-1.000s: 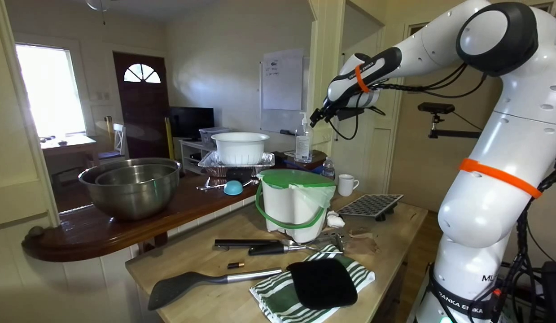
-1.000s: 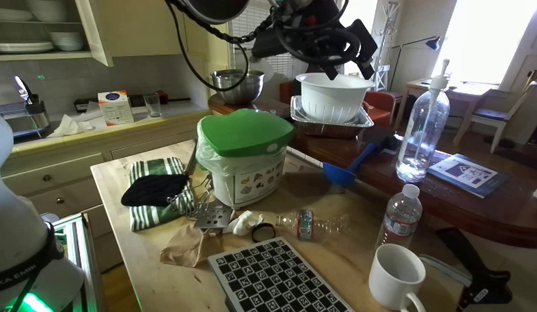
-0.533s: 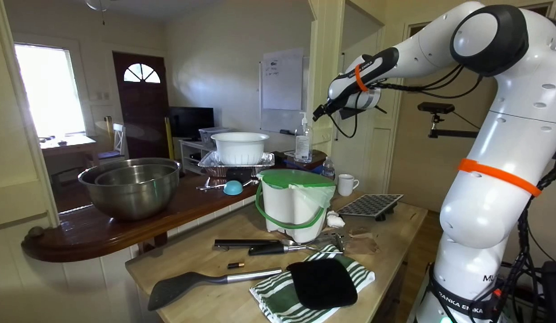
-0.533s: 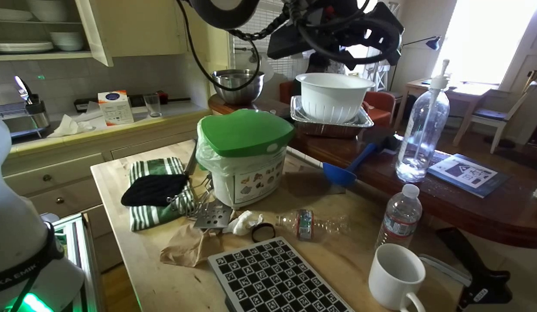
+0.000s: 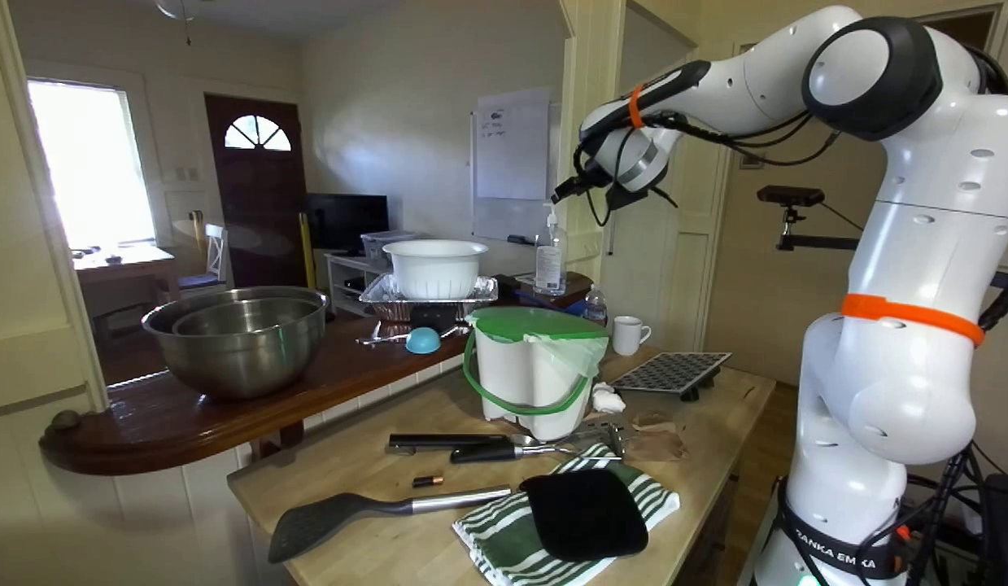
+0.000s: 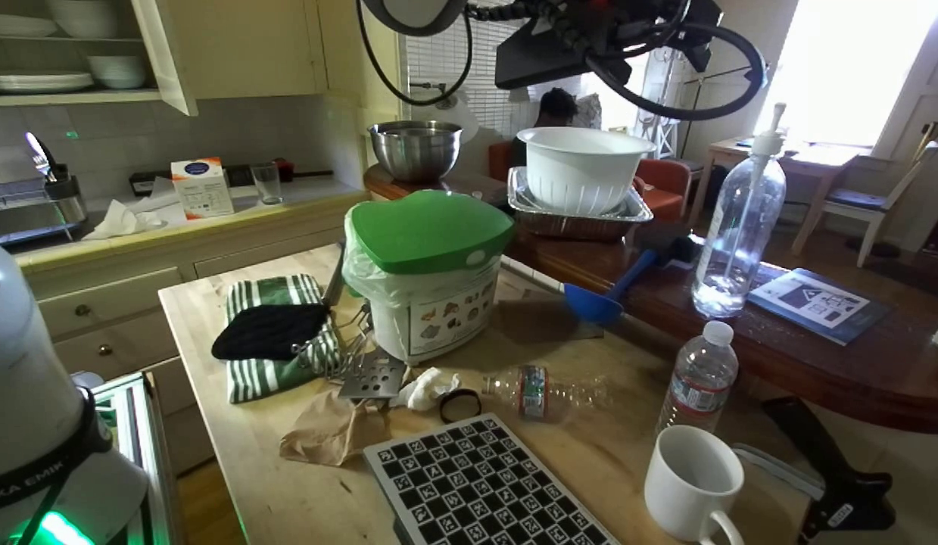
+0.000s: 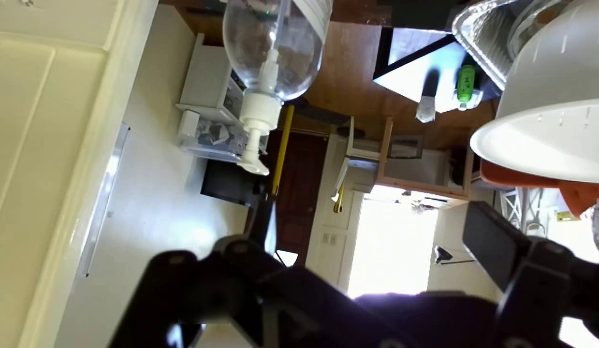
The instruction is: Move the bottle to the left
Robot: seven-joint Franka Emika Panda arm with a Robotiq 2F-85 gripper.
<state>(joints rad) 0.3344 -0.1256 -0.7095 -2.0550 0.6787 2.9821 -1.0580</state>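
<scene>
wrist view | pump bottle [image 7: 275, 72]: cut off, top edge | white tub [image 7: 565, 82]: cut off, right edge

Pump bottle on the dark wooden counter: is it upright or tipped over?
Upright: in both exterior views the pump bottle stands on its base, pump head on top. The wrist picture is itself upside down.

The glossy white arm [image 5: 910, 399] has a black joint ring [image 5: 913, 75], orange bands [image 5: 910, 314], dark cables [image 6: 688, 115], a black gripper [image 7: 376, 229]
</scene>
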